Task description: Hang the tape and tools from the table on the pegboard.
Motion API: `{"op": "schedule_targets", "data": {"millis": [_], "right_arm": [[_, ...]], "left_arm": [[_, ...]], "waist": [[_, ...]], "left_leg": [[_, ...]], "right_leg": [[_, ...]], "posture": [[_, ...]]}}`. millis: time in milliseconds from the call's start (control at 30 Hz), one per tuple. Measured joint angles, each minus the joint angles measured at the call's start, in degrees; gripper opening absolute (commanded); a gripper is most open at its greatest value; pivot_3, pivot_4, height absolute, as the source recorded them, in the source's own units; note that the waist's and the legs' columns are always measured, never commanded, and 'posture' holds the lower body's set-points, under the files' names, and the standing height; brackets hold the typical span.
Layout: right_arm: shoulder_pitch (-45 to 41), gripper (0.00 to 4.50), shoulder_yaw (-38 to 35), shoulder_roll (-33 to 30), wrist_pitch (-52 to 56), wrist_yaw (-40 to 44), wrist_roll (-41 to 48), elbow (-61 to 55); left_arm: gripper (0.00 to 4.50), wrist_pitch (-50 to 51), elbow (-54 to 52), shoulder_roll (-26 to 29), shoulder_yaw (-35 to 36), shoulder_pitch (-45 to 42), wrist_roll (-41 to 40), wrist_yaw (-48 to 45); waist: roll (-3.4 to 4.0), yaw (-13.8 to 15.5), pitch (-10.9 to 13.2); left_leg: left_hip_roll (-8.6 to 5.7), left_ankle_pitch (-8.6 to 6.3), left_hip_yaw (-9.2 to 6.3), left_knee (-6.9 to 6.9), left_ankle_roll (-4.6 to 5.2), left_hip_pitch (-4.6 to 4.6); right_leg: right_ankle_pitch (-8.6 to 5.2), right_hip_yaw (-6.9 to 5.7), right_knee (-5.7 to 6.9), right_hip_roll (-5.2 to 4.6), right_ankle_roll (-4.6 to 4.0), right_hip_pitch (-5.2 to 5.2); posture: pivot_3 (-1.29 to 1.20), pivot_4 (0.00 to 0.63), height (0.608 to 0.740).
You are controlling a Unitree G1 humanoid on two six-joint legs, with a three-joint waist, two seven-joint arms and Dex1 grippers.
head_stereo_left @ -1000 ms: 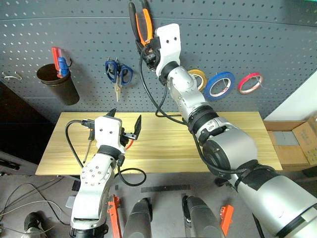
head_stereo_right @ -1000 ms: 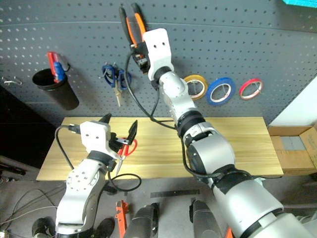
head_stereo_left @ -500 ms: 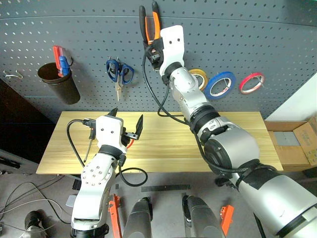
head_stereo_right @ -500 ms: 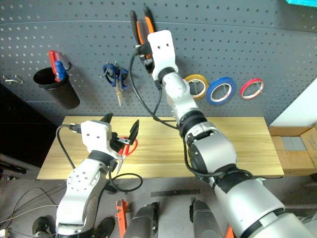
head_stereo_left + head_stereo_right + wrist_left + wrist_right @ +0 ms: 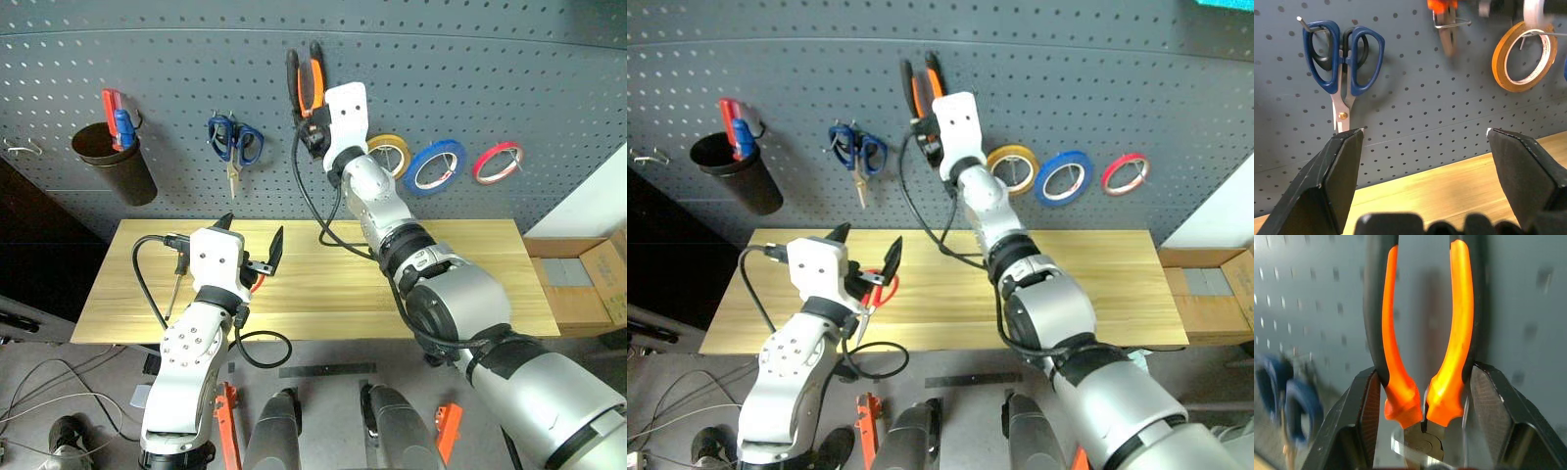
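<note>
My right gripper (image 5: 313, 129) is raised against the pegboard (image 5: 509, 69), shut on the pliers (image 5: 310, 80). Their orange-and-black handles (image 5: 1425, 333) point up between its fingers (image 5: 1365, 421), and a metal hook shows by the pliers' head (image 5: 1448, 34). The blue tape (image 5: 436, 166) hangs on the pegboard to the right of that gripper. My left gripper (image 5: 250, 240) hovers open and empty over the left part of the table (image 5: 441, 264). Under it lie the red-handled scissors (image 5: 880, 291), mostly hidden. A slim screwdriver shaft (image 5: 174, 294) lies beside the left wrist.
On the pegboard hang a yellow tape ring (image 5: 392, 152), a red tape ring (image 5: 495, 164), blue-handled scissors (image 5: 1342, 54), and a black cup (image 5: 116, 166) holding tools. Cardboard boxes (image 5: 588, 284) stand off the table's right end.
My right gripper has carried the pliers down the pegboard and a little to the right. The left arm has stayed still.
</note>
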Motion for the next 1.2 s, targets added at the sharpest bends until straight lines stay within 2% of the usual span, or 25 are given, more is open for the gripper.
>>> {"op": "schedule_targets", "data": {"millis": [167, 300, 433, 567, 667, 833, 900, 1000, 1100, 1200], "right_arm": [[0.53, 4.47, 0.15, 0.94, -0.03, 1.29, 0.01, -2.33], [0.87, 4.47, 0.17, 0.9, 0.06, 1.2, -0.06, -3.71], [4.34, 4.47, 0.91, 0.15, 1.36, 1.13, -0.16, -11.26], [14.87, 4.47, 3.99, -0.44, 7.34, 1.59, -0.7, -27.34], [24.12, 4.47, 6.83, -1.78, 15.24, 2.38, -1.31, -41.74], [36.22, 4.47, 9.25, -6.54, 28.68, 4.27, -1.97, -64.6], [41.67, 4.47, 9.99, -9.06, 35.9, 7.87, 1.51, -74.3], [52.25, 4.47, 17.04, -17.79, 48.43, 20.29, 10.83, -89.31], [55.82, 4.47, 22.61, -21.93, 54.45, 26.5, 14.44, -93.96], [56.41, 4.47, 25.91, -22.96, 55.21, 27.78, 13.73, -93.9]], "left_arm": [[4.33, 0.0, 0.0, 0.05, 0.13, 0.05, -0.04, -0.03], [4.33, -0.03, 0.04, 0.1, 0.18, 0.02, -0.04, -0.03], [4.33, -0.41, 0.45, 0.61, 1.0, -0.36, -0.1, -0.14], [4.33, -1.31, 2.09, 1.71, 2.73, 0.06, -0.37, -0.78], [4.33, -1.66, 2.56, 2.98, 3.54, 0.58, -0.53, -1.41], [4.33, -0.22, 4.98, 3.06, 6.28, 2.44, -3.49, -2.47], [4.33, 2.47, 6.32, 3.07, 7.69, 2.51, -4.82, -2.38], [4.33, 10.55, 9.55, 3.51, 10.44, 1.8, -6.27, -1.07], [4.33, 16.22, 13.19, 4.48, 10.58, -0.35, -5.67, 0.4], [4.33, 20.59, 17.59, 5.6, 9.55, -3.76, -3.73, 2.35]], "waist": [[0.01, -0.2, 0.21], [0.01, -0.14, 0.21], [0.0, -0.01, 0.2], [-0.01, 0.1, 0.19], [-0.02, 0.24, 0.18], [-0.02, 0.31, 0.18], [-0.03, 0.29, 0.15], [-0.08, 0.02, 0.1], [-0.1, -0.51, 0.09], [-0.24, -0.51, 0.0]], "left_leg": [[0.02, 0.0, 0.01, -0.08, 0.0, -0.03], [0.1, 0.0, 0.01, -0.05, 0.0, -0.05], [0.1, 0.0, 0.02, -0.02, -0.01, -0.06], [0.12, -0.01, 0.03, -0.05, -0.02, -0.21], [0.34, 0.01, 0.04, 0.03, -0.04, -0.73], [0.45, 0.01, 0.08, 0.08, -0.04, -0.7], [0.46, 0.01, 0.07, 0.12, -0.04, -0.69], [0.44, 0.0, 0.06, 0.17, -0.04, -0.66], [0.44, 0.02, 0.14, 0.28, -0.03, -0.63], [0.58, 0.04, 0.13, 0.3, -0.04, -0.54]], "right_leg": [[0.03, -0.01, 0.01, 0.0, 0.02, -0.09], [0.01, -0.04, 0.03, 0.07, 0.05, -0.12], [0.0, -0.03, 0.0, 0.07, 0.05, -0.11], [0.06, -0.02, 0.01, 0.06, 0.04, -0.24], [0.2, -0.01, 0.21, 0.06, -0.11, -0.89], [0.2, -0.03, 0.19, 0.08, -0.09, -0.88], [0.06, -0.03, 0.2, 0.13, 0.17, -0.85], [0.04, -0.03, 0.2, 0.18, 0.2, -0.81], [0.23, -0.02, 0.19, 0.35, 0.2, -0.82], [0.35, -0.01, 0.15, 0.57, -0.06, -0.79]], "posture": [[0.0, 0.273, 0.74], [0.0, 0.266, 0.74], [-0.01, 0.262, 0.74], [-0.02, 0.257, 0.74], [-0.02, 0.258, 0.74], [-0.03, 0.253, 0.74], [-0.04, 0.242, 0.74], [-0.05, 0.239, 0.74], [-0.05, 0.233, 0.74], [-0.05, 0.234, 0.74]]}}
